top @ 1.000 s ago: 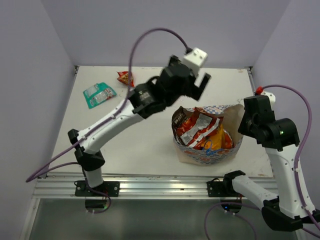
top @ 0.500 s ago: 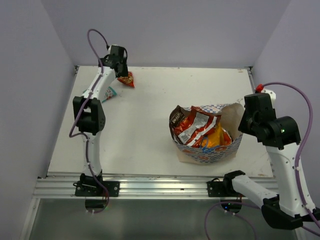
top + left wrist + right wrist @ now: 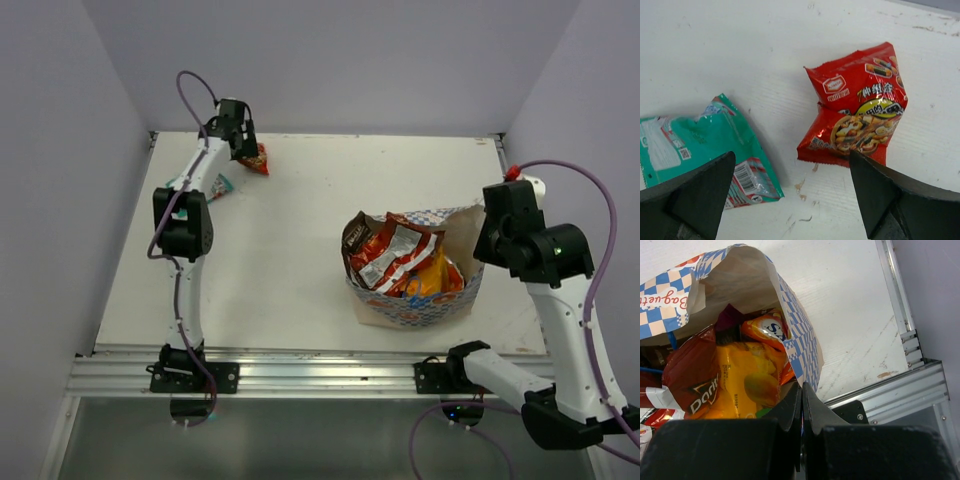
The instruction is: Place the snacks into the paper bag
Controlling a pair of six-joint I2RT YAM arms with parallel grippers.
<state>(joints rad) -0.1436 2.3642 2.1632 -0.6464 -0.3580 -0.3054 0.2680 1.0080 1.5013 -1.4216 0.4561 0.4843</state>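
Inspector: Left arm has swung clear of the large white paper bag (image 3: 400,308) with blue-and-red checked print. A second ago it hung over the bag's mouth. Now it reaches well away on the bag's far-left side. The right arm has barely shifted.

Clerk: State of the left gripper (image 3: 790,167)?

Inspector: Spread fully wide, with nothing in it. It hovers above two crinkly packets lying flat on the white table (image 3: 300,250). One is a small red foil packet (image 3: 855,107), which sits more nearly between the fingers. The other is a teal foil packet (image 3: 695,145), just beside the red one, not touching it, and farther from the bag. Both lie well apart from the bag.

Clerk: And the right gripper (image 3: 801,390)?

Inspector: Jaws pressed together, right at the bag's right-hand rim. I cannot tell whether paper is nipped between them.

Clerk: Contents?

Inspector: Inside sit red-and-silver chip bags (image 3: 395,255) and an orange-yellow packet (image 3: 747,385), with others packed around them. The bag's mouth is open.

Clerk: Finding?

Inspector: In my judgement the task is mostly done, with two packets remaining outside the bag. An empty, open claw set over them suggests a pick comes next, probably the red one. There are two risks: flat, slippery foil may slide from the fingers, and the teal neighbour may be nudged.
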